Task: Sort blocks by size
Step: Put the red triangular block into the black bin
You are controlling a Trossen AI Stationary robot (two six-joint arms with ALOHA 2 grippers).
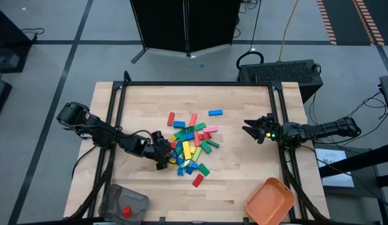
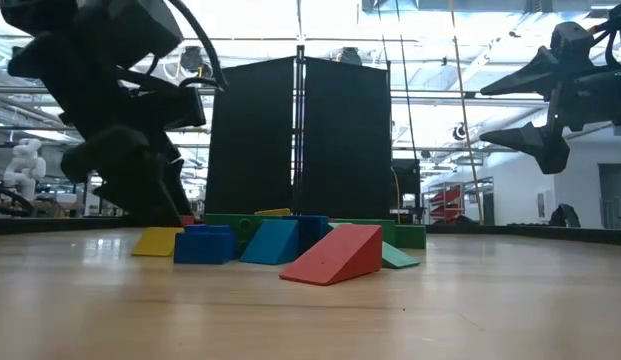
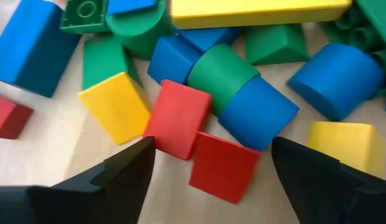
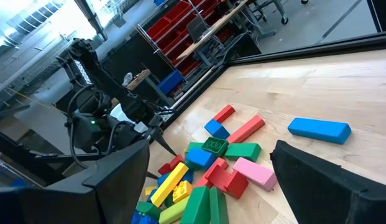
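high view: the blocks (image 1: 190, 145) lie heaped mid-table. the left gripper (image 1: 164, 157) is low at the heap's left edge, near side. the right gripper (image 1: 255, 129) waits to the right of the heap, well apart from it. a grey container (image 1: 123, 204) with one red piece sits at the near left corner, an orange tray (image 1: 270, 200) at the near right.

low view: the left gripper is down among the blocks at table level; the right one hangs high, fingers spread.

left wrist view: the left fingers (image 3: 127, 171) stand apart, straddling a small red block (image 3: 224, 167) that touches another red block (image 3: 178, 118). to do this pick well, i would centre on the nearer red one, so the fingers close on it alone and do not drag its neighbour.

right wrist view: its fingers (image 4: 115, 171) are apart and empty, with the heap beyond.
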